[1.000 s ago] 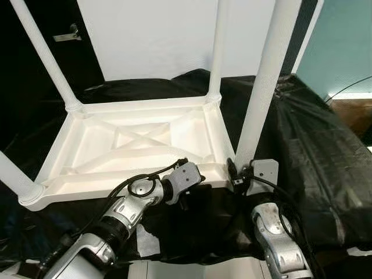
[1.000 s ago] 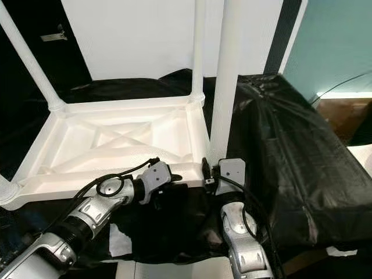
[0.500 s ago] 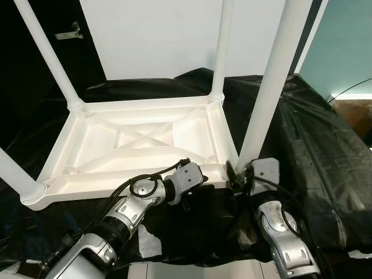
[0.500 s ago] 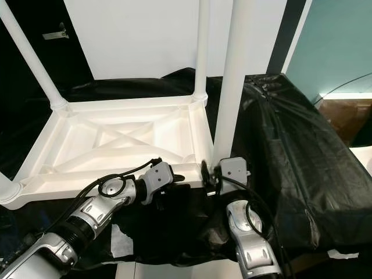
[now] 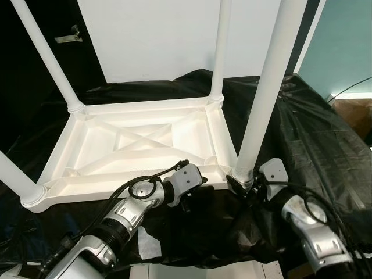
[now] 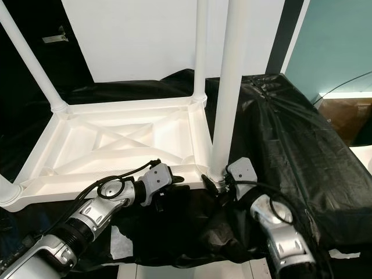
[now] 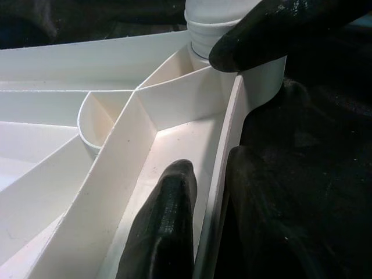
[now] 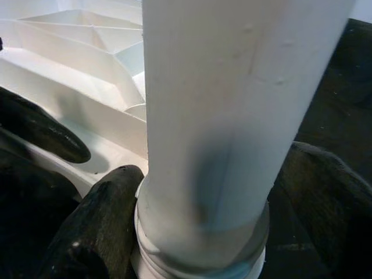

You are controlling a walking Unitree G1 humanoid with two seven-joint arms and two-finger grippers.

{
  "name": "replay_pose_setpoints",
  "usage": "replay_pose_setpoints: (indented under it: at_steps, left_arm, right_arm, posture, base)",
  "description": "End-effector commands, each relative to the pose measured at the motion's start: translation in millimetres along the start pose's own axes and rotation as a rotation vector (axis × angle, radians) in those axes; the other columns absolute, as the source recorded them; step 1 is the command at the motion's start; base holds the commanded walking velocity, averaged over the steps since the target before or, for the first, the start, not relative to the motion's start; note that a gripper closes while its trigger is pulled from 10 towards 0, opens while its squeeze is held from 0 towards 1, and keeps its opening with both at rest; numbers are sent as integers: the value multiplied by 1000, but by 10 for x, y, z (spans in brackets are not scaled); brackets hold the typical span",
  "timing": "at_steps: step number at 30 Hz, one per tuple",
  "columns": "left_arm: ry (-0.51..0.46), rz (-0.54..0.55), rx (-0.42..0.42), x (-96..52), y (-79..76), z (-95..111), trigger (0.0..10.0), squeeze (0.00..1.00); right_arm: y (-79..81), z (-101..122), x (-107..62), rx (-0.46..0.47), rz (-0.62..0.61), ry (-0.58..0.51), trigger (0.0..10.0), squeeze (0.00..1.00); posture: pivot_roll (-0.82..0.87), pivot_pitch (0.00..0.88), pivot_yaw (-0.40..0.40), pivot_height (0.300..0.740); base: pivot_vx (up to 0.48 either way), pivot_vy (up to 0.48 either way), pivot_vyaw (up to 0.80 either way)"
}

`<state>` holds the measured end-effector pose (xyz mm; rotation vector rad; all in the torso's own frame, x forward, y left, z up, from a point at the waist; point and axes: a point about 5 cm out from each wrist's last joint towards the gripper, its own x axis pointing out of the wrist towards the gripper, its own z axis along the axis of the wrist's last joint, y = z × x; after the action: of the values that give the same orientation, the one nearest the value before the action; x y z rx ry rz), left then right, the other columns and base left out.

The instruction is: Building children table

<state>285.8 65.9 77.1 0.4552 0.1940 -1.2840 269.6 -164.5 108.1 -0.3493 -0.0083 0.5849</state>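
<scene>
A white plastic children's table [image 5: 139,139] lies upside down on a black cloth. Its legs point up: far left [image 5: 46,58], far right [image 5: 220,52], near left [image 5: 14,174] and near right [image 5: 264,87]. My left gripper [image 7: 203,168] is shut on the table's near rim, one finger [image 7: 168,226] inside the wall and one outside. My right gripper [image 8: 203,192] is shut on the base of the near right leg [image 8: 232,104], at the corner socket [image 5: 241,174]. A right finger [image 7: 261,29] touches that socket.
The black cloth [image 5: 314,145] covers a raised bulk to the right of the table. A white panel [image 5: 157,35] stands behind it. A teal wall [image 5: 343,40] and a strip of wooden floor [image 5: 354,113] lie at the far right.
My right wrist has swung down and out to the right around the leg's base. The near right leg's collar now shows at the corner socket. The left gripper stays on the rim.
</scene>
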Motion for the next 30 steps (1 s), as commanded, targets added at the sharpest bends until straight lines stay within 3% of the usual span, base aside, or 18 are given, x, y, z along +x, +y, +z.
replay_pose_setpoints:
  at_steps: [1,8,20,21,22,30]
  left_arm:
    - [148,-345,-91,-44,-366,-354,10000,0]
    - [149,-341,-92,-56,-353,-356,10000,0]
    - [149,-340,-87,-54,-338,-346,10000,0]
    - [149,-341,-87,-51,-339,-344,10000,0]
    - [149,-342,-86,-49,-341,-342,10000,0]
    - [150,-342,-86,-51,-341,-345,10000,0]
  right_arm:
    - [-43,-33,8,-12,71,14,10000,0]
    - [-103,-13,23,-19,179,15,10000,0]
    - [-294,59,40,-62,202,5,10000,0]
    - [-310,71,43,-71,210,1,1843,0]
    - [-316,84,42,-74,220,-5,0,0]
    - [-313,93,30,-74,252,-8,0,0]
  posture:
    - [-82,10,0,740]
    - [-71,3,0,740]
    - [-74,1,2,740]
    - [-75,2,3,740]
    - [-74,2,1,740]
    - [-75,0,1,740]
  base:
    - [0,0,0]
    - [0,0,0]
    - [0,0,0]
    - [0,0,0]
    - [0,0,0]
    - [0,0,0]
